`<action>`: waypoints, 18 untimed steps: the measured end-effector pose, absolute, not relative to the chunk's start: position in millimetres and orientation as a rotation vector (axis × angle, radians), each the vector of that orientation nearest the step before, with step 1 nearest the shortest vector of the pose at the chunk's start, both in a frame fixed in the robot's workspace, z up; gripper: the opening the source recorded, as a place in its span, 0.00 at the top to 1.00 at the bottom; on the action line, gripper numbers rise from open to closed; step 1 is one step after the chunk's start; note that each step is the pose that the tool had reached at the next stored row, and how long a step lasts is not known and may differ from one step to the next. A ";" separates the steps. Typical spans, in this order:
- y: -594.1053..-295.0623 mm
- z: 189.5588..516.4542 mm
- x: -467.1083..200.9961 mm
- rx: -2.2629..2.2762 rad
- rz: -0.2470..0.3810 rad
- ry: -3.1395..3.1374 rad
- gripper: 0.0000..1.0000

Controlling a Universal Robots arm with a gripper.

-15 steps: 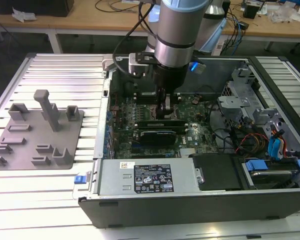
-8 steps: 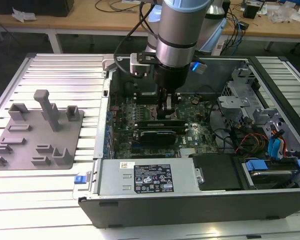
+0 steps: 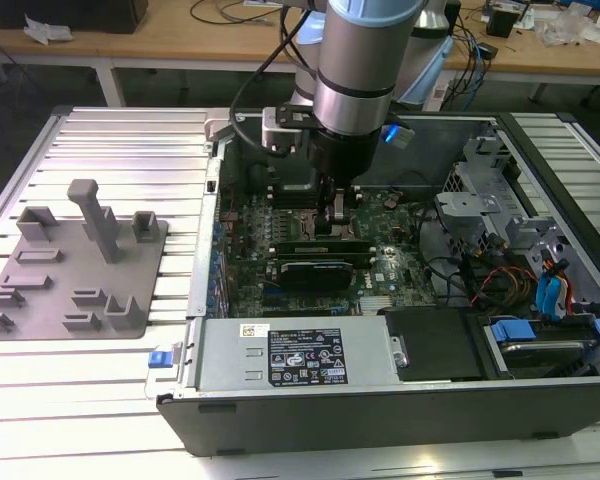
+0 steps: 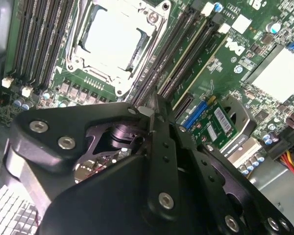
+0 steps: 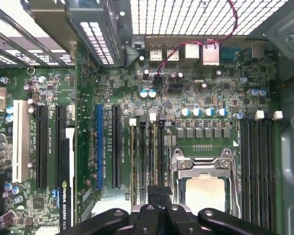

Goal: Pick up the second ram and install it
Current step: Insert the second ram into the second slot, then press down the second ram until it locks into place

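over the memory slots beside the silver processor socket (image 5: 203, 188), the end effector (image 3: 337, 222) presses down; fingers shut and empty; keep the thin dark green ram stick (image 5: 151, 161) square to its slot.

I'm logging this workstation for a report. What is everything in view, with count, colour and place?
Case: one, dark grey, open, on the exterior view's right.
Motherboard: one, green, inside the case.
Socket: one, silver, on the motherboard, between the slot banks.
Slots: two black banks, either side of the socket.
Card: one, black, seated on the motherboard nearer the power supply.
Power supply: one, grey with a black label, at the case's near edge.
Tray: one, grey with upright posts, on the table at the exterior view's left.
Table: one, ribbed, silver, under the tray.
Ram: thin, dark green, seated beside the socket, under the hand.
Arm: one, silver, over the case.
Hand: one, black, low over the motherboard.
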State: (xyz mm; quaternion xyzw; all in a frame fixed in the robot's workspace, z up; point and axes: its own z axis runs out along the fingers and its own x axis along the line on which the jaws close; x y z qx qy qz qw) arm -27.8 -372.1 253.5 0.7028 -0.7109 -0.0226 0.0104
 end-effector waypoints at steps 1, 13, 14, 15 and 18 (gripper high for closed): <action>-372.1 253.4 -26.9 2.193 -0.071 -2.219 0.92; -372.1 253.3 -23.9 2.193 -0.071 -2.219 0.92; -372.1 253.3 -23.4 2.193 -0.071 -2.219 0.92; -372.1 253.3 -22.8 2.193 -0.071 -2.219 0.92; -372.1 253.3 -20.0 2.193 -0.071 -2.219 0.92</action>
